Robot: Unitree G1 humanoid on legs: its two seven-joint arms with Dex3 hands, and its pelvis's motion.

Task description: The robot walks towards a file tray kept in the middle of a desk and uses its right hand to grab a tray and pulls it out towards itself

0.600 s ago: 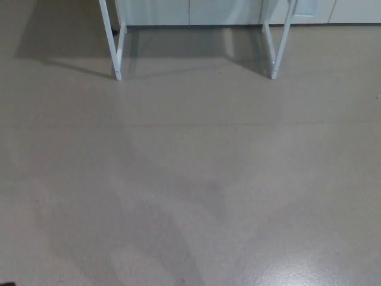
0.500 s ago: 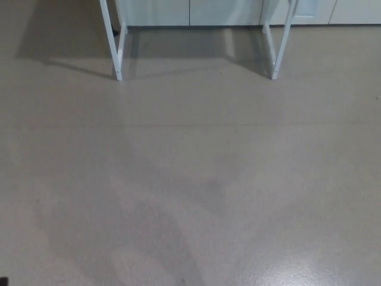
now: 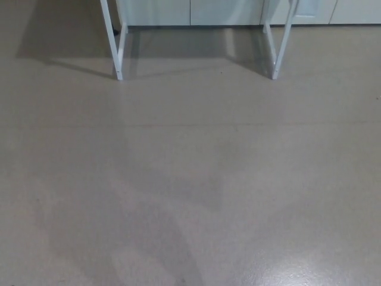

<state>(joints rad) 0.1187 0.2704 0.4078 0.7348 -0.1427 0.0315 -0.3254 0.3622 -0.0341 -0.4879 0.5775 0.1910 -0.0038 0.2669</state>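
Observation:
Neither the file tray nor the desk top shows in the head view. Only the desk's white legs appear at the top: the left leg (image 3: 113, 42) and the right leg (image 3: 280, 42), standing on a grey floor (image 3: 190, 179). No part of either hand or arm is in the picture.
White cabinet fronts (image 3: 190, 12) run along the wall behind the desk legs. The desk's shadow lies on the floor at the upper left (image 3: 59, 42). Bare grey floor stretches from the legs down to the bottom edge, with a light glare at the lower right (image 3: 297, 268).
A small dark shape at the bottom left corner has dropped out of the picture. The desk legs stay almost where they were.

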